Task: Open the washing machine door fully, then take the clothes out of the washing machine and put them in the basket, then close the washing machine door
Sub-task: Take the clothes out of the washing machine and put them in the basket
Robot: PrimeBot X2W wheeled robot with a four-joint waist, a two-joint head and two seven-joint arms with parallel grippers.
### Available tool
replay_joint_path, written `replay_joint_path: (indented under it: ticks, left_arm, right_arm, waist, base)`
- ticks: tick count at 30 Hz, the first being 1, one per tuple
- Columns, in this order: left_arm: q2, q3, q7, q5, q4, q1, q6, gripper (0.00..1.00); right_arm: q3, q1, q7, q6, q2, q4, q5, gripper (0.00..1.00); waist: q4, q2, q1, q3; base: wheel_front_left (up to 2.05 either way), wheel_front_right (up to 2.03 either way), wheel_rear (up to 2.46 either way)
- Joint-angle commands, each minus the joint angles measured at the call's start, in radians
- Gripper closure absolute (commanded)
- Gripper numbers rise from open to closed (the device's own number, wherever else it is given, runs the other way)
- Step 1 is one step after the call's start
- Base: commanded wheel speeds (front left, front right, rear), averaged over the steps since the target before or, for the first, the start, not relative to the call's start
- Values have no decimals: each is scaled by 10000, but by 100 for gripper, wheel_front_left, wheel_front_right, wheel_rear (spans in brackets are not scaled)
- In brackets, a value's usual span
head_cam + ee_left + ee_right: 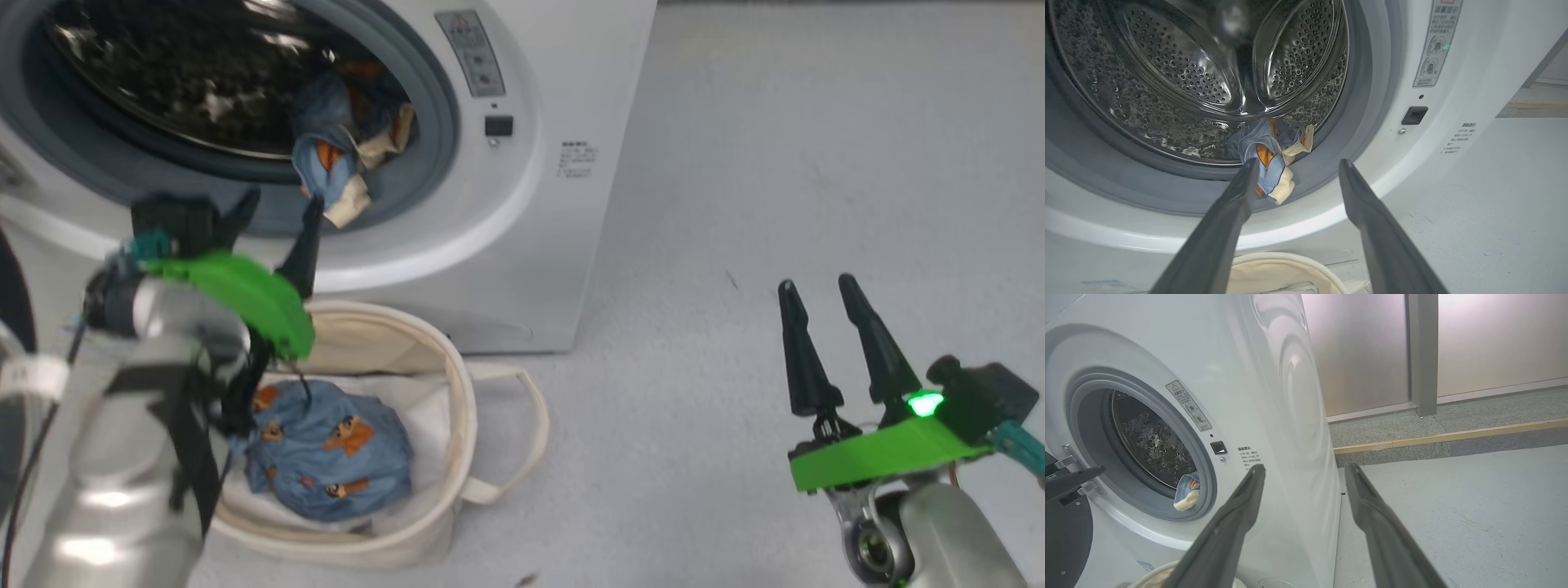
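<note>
L gripper held up and fwd, fingers spread wide, forearm rising from lower left. R gripper low on right side, fingers pointing up, also spread.

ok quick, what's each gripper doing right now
left gripper: open, holding nothing, near the clothes
right gripper: open, holding nothing
</note>
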Motion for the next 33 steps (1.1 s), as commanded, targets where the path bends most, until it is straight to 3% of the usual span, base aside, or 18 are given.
replay_joint_path:
  ticks: [1, 12, 23, 33]
  left_arm:
    - [229, 284, -87, -97, 247, -1100, -131, 0]
    - [381, -183, 550, -433, 3316, -4338, -458, 0]
    - [476, -614, 1502, -518, 5265, -6626, -486, 0]
    - [355, -1130, 2544, -84, 6592, -7613, 216, 0]
  right_arm:
    - [179, -453, -124, 8, 33, -423, 31, 0]
    - [181, -1195, -124, 8, 332, -817, 47, 0]
    - [202, -1688, -124, 8, 564, -1055, 65, 0]
    - [316, -1880, -124, 8, 673, -984, 73, 0]
  waist:
    - [-296, 1, 0, 640]
    - [-954, 1, 0, 2522]
    - [-1219, 1, 0, 3779]
    - [-1294, 1, 0, 4111]
  base:
    - [0, 0, 0]
    - [0, 0, 0]
    - [0, 0, 0]
    - [0, 0, 0]
